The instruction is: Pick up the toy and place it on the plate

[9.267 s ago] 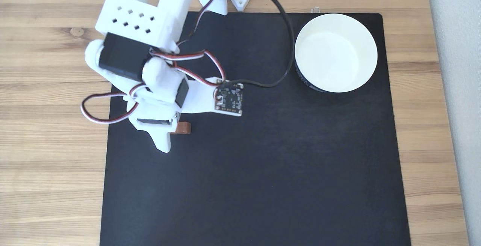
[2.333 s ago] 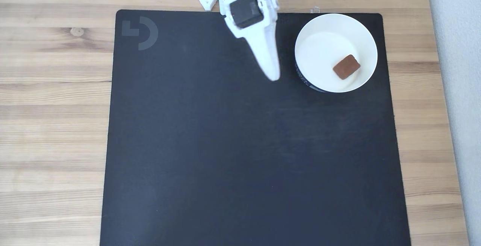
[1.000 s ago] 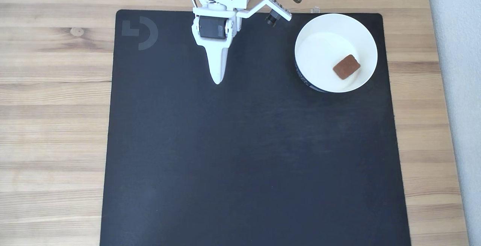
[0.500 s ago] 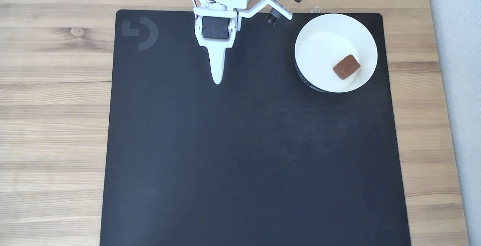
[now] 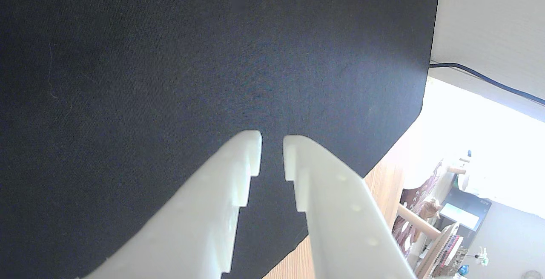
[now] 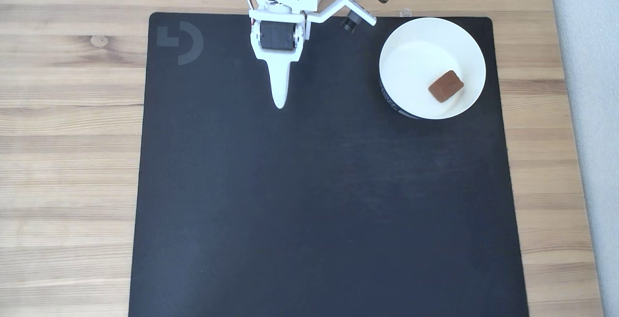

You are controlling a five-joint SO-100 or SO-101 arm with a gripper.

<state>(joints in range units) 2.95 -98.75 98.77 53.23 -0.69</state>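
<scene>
Small reddish-brown flat toy block [image 6: 446, 86] lies in round white plate [image 6: 471, 48] near worktop's far right corner; white claw [image 5: 272, 139], nearly closed and empty, should simply park clear.

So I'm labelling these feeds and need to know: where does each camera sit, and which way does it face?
Wrist view: rides behind the pincer, looking along its fingers at the black mat.
Fixed view: overhead, looking straight down on mat, plate holding the toy, and the pincer.
Shared: mat and pincer.
</scene>
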